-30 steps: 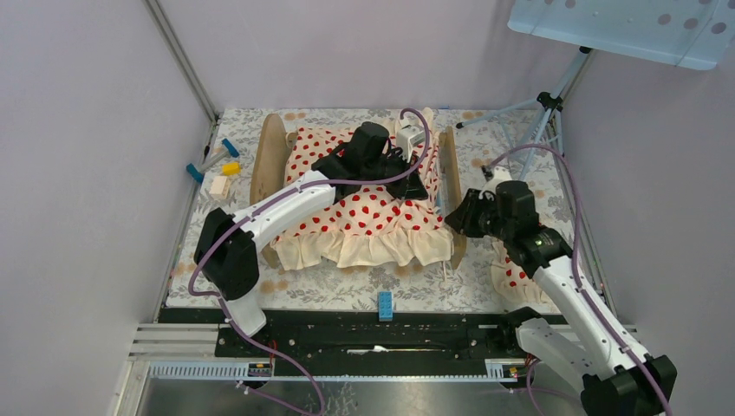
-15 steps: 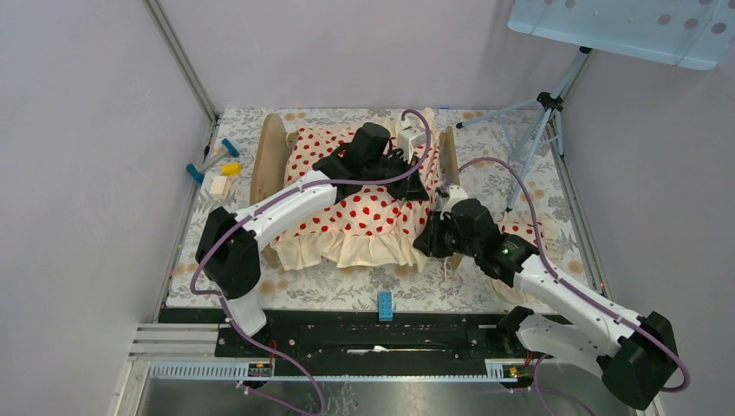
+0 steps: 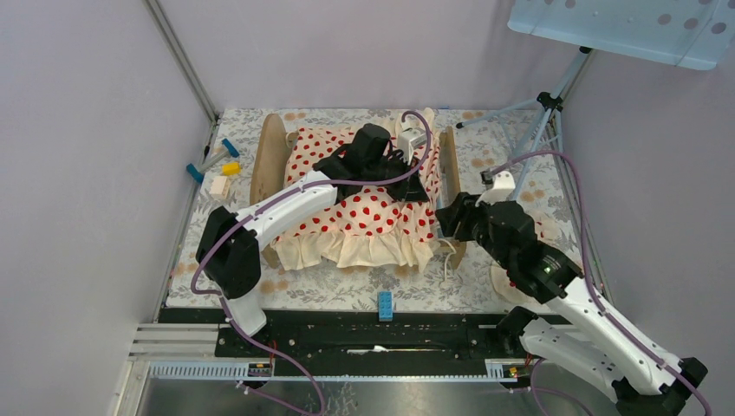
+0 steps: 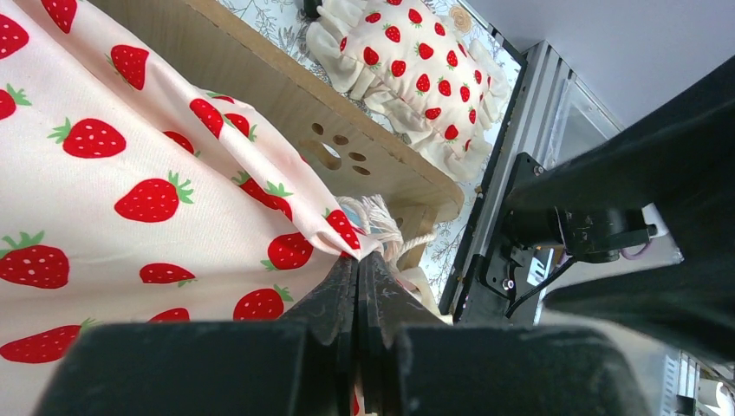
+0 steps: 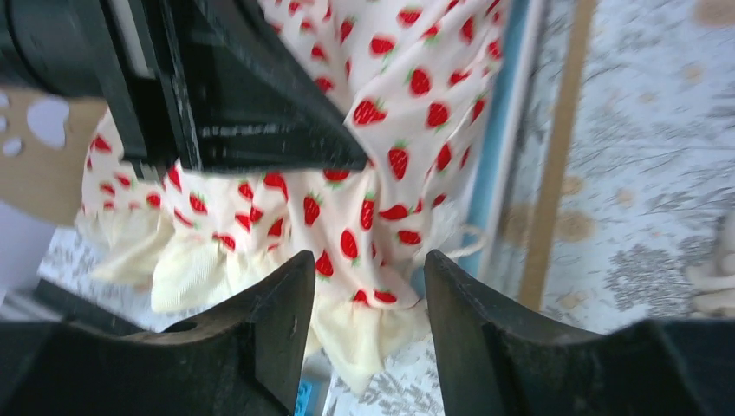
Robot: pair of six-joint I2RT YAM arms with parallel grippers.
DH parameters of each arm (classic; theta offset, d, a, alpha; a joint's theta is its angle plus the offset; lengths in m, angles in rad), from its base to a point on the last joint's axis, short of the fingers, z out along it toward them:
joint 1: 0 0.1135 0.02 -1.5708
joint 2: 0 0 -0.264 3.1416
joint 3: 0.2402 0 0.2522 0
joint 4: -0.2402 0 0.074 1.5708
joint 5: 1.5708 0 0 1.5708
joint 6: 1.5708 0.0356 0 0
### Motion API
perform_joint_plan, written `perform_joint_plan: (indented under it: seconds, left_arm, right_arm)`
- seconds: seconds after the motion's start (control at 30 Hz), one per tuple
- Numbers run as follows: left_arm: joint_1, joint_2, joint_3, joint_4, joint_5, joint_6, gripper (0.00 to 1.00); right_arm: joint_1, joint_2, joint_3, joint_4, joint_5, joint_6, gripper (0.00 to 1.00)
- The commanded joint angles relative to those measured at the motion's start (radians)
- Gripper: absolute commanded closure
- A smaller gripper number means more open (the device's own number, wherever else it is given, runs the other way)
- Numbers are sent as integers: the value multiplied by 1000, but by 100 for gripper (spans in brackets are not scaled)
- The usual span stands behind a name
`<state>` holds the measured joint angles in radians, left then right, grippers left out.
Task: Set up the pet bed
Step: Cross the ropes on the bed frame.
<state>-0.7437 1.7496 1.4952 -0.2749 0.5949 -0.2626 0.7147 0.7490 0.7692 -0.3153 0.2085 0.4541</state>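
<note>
Right gripper (image 3: 445, 217) shifted, jaws newly wider apart, at right end of pet bed (image 3: 270, 160)

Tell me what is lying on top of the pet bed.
A strawberry-print ruffled blanket drapes over the pet bed, its edge pinched in the left hand. Whatever lies beneath the cloth is covered.

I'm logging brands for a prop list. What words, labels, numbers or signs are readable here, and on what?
No words or numbers are readable.
Label: white sticker on the black arm hardware, too blurred to read.
Sign: paw-print cutout in the pet bed end board, no lettering.
</note>
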Motion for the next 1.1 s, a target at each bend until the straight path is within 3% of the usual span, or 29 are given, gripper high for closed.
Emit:
perform_joint_plan:
  seconds: [0.0, 0.27, 0.53, 0.83, 1.07]
  left_arm:
    - [-3, -15, -1, 48, 45, -3, 100]
    - [-3, -9, 3, 48, 44, -4, 100]
    - [-3, -10, 1, 48, 46, -6, 100]
    - [-3, -11, 0, 46, 45, -6, 100]
    - [-3, -10, 1, 45, 45, -3, 100]
  right_arm:
    - [4, 20, 79, -78, 237, 35, 43]
    - [-42, 132, 116, -110, 198, 221, 45]
    - [-240, 141, 0, 12, -99, 281, 48]
    - [-282, 182, -52, 116, -233, 305, 53]
    - [-293, 197, -67, 140, -259, 307, 66]
